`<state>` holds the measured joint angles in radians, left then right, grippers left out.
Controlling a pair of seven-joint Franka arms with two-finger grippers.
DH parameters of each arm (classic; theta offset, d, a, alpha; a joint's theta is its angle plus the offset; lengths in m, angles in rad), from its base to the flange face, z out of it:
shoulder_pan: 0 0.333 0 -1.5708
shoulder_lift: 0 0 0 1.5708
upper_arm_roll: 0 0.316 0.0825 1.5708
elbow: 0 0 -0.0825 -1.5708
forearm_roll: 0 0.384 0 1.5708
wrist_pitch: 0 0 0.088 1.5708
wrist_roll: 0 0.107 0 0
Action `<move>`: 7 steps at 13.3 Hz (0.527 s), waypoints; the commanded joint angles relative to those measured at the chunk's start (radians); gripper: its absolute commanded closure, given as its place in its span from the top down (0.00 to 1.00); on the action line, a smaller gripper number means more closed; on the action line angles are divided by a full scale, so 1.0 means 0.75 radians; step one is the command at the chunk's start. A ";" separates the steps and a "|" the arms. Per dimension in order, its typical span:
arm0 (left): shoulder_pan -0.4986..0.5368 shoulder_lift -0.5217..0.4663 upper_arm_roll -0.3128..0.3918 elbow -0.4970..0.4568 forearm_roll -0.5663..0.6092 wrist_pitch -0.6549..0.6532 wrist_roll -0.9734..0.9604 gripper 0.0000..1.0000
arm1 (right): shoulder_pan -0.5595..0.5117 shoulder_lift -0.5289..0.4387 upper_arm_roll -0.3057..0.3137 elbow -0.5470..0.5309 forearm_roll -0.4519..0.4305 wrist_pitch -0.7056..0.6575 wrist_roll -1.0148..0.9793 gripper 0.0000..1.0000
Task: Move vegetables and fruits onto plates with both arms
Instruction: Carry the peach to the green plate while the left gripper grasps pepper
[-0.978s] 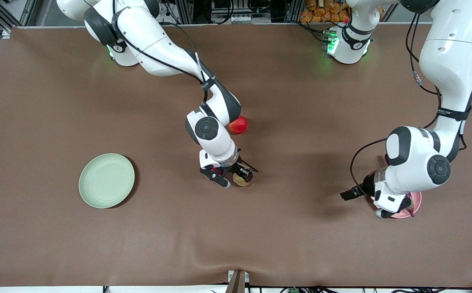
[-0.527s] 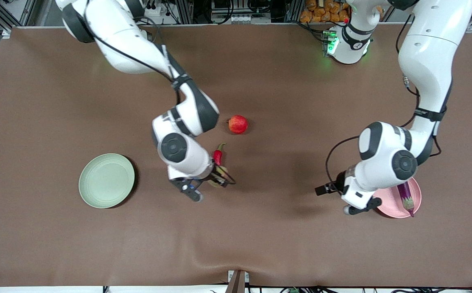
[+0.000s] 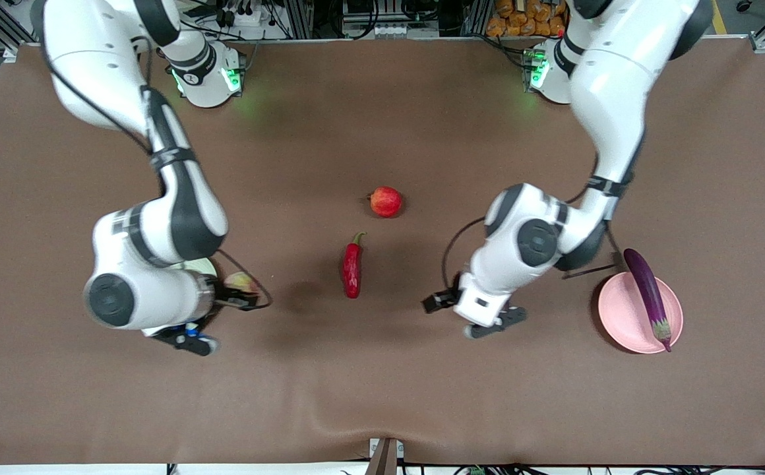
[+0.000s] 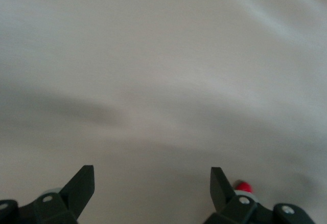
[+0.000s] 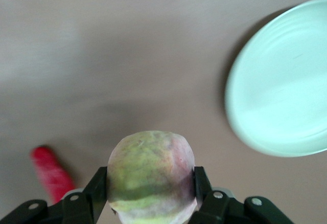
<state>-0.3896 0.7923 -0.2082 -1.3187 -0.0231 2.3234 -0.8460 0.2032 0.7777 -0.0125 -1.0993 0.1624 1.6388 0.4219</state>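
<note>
The right tool is clamped on the peach, carried just beside the green plate. To do this well, centre the fruit over the plate's middle, lower until it nearly touches, then release (it will likely roll). The left tool, spread wide and empty, is over bare desk between the chili and the pink plate, which holds the eggplant. The green plate looks empty.
</note>
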 commanded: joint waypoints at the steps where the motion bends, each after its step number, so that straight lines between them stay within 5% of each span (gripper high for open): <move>1: -0.277 0.076 0.195 0.095 -0.014 0.101 -0.058 1.00 | -0.133 -0.045 0.021 -0.088 -0.069 -0.029 -0.226 0.00; 7: -0.519 0.203 0.271 0.126 -0.006 0.328 -0.028 1.00 | -0.314 -0.043 0.021 -0.352 -0.096 0.209 -0.538 0.00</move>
<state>-0.7213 0.9037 -0.0481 -1.2631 -0.0234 2.5402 -0.8810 -0.0101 0.7782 -0.0162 -1.2571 0.1067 1.7324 0.0506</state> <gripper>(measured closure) 0.000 0.282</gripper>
